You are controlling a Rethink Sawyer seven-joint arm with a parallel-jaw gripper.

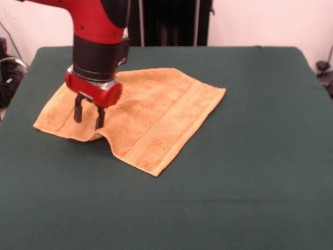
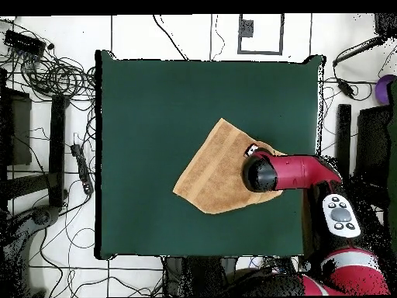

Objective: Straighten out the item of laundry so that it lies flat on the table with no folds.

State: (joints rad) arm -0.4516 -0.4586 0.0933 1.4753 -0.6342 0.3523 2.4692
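Fingers (image 1: 89, 115) spread, I hover over the towel's (image 1: 156, 112) near-left rumpled edge; its length runs rightward across the tabletop (image 1: 250, 172).

Glossy red arm (image 1: 96, 18), black wrist band, seemingly dark fingers (image 1: 78, 110).

front: across counter (image 1: 250, 198), facing robot, close | overhead: straight down, high, robot base at bottom | shared: counter (image 2: 155, 116)

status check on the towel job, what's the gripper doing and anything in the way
Gripper open, fingertips down at the towel's near edge. Towel mostly flat on the table, a small raised fold by the fingertips. Nothing else on the table.
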